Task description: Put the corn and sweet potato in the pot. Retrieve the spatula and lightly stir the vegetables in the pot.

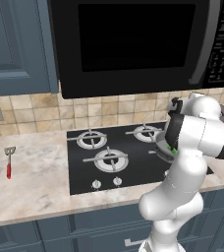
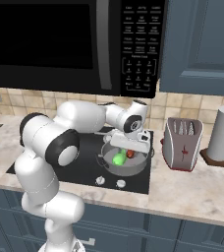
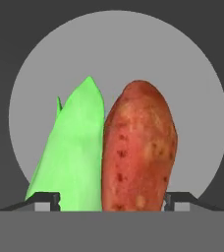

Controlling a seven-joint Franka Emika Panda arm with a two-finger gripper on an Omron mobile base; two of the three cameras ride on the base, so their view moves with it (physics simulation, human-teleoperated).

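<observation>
The grey pot sits on the front right burner. Inside it lie the bright green corn and the orange-brown sweet potato, side by side and touching. From the hand view the corn is on the left and the sweet potato on the right, both on the pot's grey floor. My gripper hangs just over the pot, open; its fingertips stand wide apart on either side of the two vegetables. The red-handled spatula lies on the counter far to the left of the stove.
The black stove has knobs along its front edge. A microwave hangs low above it. A toaster and a paper towel roll stand on the counter right of the stove.
</observation>
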